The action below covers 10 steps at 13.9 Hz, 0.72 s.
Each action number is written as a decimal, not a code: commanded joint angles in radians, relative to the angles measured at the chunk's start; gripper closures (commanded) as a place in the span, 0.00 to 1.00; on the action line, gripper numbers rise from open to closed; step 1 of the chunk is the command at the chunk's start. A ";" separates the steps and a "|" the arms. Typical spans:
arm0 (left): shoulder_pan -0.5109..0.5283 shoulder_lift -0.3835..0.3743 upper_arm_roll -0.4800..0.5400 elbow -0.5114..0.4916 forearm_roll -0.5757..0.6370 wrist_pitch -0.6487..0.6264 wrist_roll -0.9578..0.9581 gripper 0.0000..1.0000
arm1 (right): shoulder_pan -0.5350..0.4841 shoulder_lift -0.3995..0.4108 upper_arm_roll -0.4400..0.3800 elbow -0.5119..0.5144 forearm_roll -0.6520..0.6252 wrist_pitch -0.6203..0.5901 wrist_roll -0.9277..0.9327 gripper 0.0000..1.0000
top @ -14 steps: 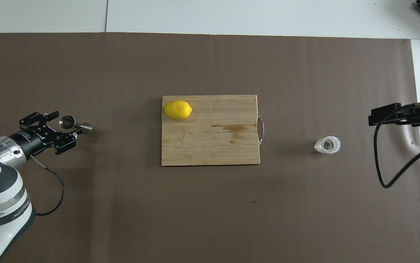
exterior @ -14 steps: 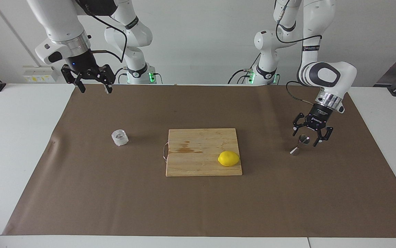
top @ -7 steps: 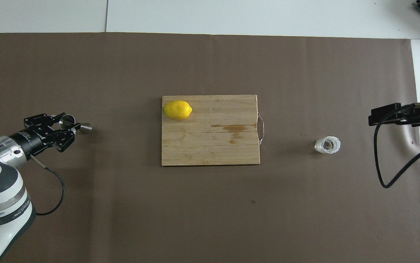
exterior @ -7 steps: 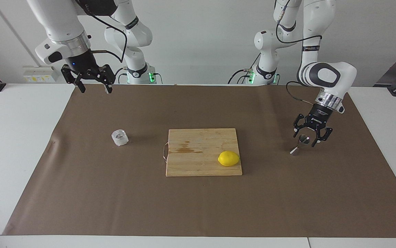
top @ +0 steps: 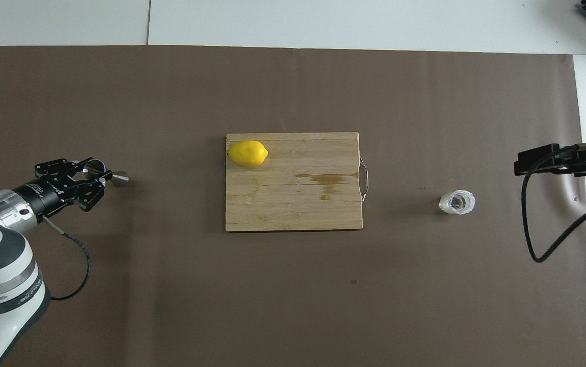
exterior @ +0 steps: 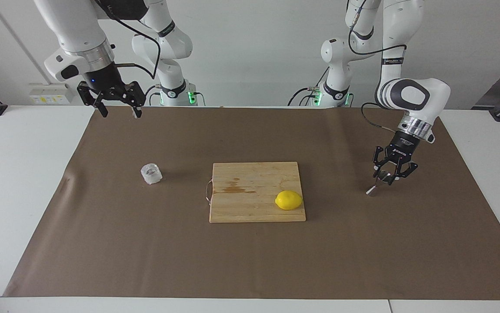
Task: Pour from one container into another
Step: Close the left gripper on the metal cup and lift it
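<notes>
Black two-finger left gripper (exterior: 384,177): pinching the small shiny steel hourglass jigger (exterior: 377,183) at its upper cone, toward the left arm's end of the table; jigger upright, contents not visible. Risk: a slanted grip could let it slip or tip. Small squat frosted clear cup (exterior: 151,173): upright, toward the right arm's end, contents unclear. Right gripper (exterior: 118,112): spread, waiting.

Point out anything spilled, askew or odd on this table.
A brownish stain marks the wooden cutting board near its wire handle, like dried liquid. The steel jigger stands upright in the left gripper. Nothing else stands out.
</notes>
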 commanded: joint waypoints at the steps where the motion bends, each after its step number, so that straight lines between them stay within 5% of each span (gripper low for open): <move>1: -0.014 0.013 0.005 0.031 -0.013 -0.006 -0.005 1.00 | -0.010 0.006 0.008 0.018 0.000 -0.020 0.018 0.00; 5: -0.051 0.003 -0.009 0.086 -0.001 -0.043 -0.019 1.00 | -0.010 0.006 0.008 0.018 0.000 -0.020 0.018 0.00; 10: -0.222 -0.022 -0.009 0.133 0.017 -0.043 -0.147 1.00 | -0.010 0.006 0.008 0.018 0.000 -0.020 0.018 0.00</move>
